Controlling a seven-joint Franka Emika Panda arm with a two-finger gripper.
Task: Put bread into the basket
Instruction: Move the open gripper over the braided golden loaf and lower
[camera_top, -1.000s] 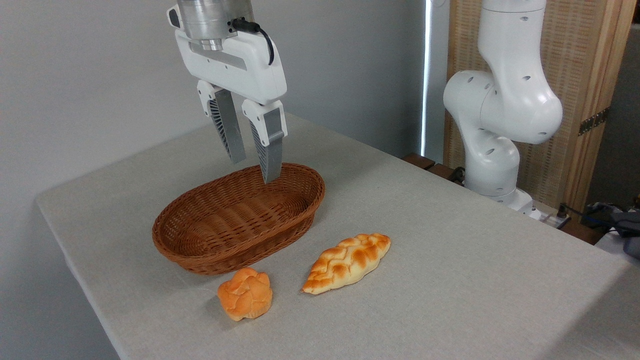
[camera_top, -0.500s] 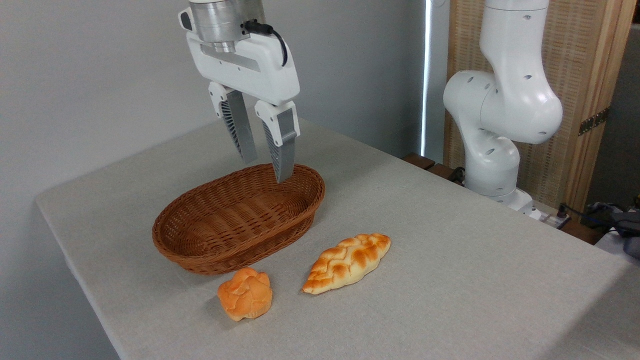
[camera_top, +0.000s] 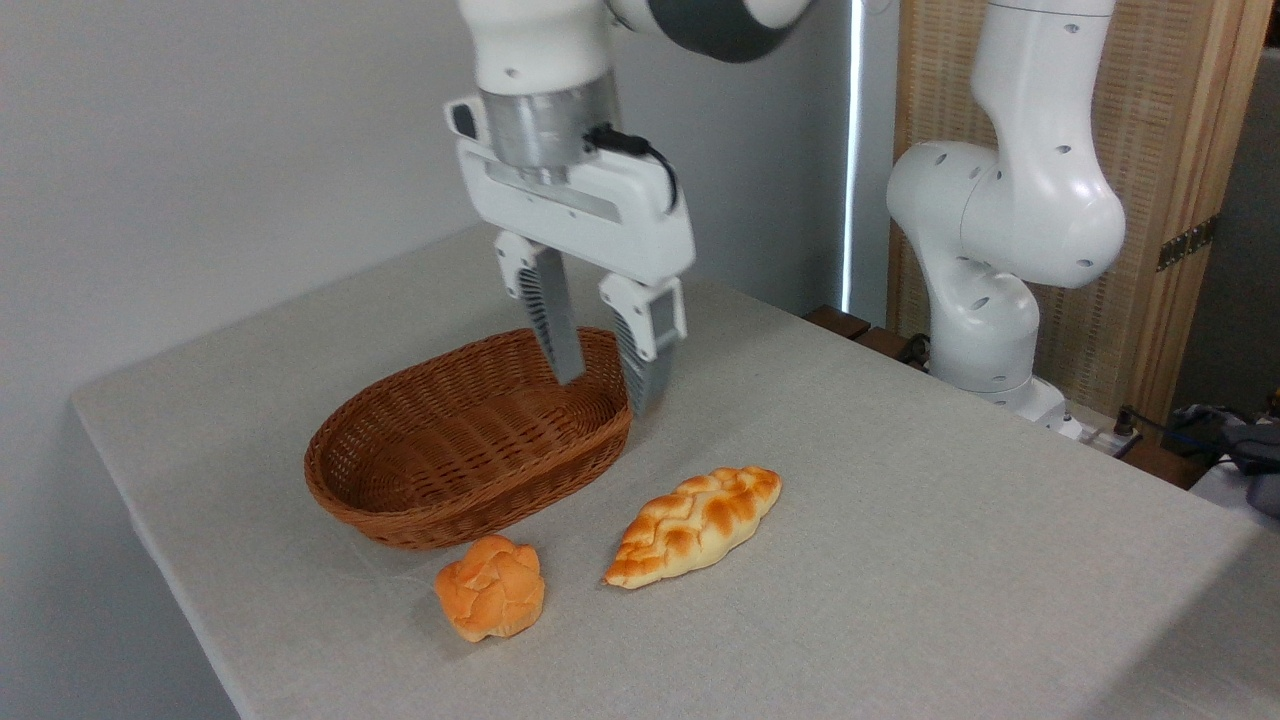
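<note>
The arm (camera_top: 1010, 200) is glossy white, built of rounded segments dotted with small dark recessed holes, with a dark grey band at one joint. A brushed-metal collar tops the white gripper (camera_top: 605, 395), where a black cable plugs in. Its two fingers (camera_top: 555, 330) are grey and ribbed.

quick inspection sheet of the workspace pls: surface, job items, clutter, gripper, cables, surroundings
Surface: table under a grey cloth, no spills or debris seen.
Job's things: bread flat on the cloth, right of and in front of the basket, not touching it; basket holds nothing.
Clutter: small round orange bun just in front of the basket, left of the bread.
Gripper: gripper open, holding nothing, fingers pointing down in front of the basket's right end, above the table.
Cables: black cable looped at the wrist; more wires by the arm base.
Surroundings: grey wall behind, wood-framed screen at right, dark items at far right edge, unclear.
</note>
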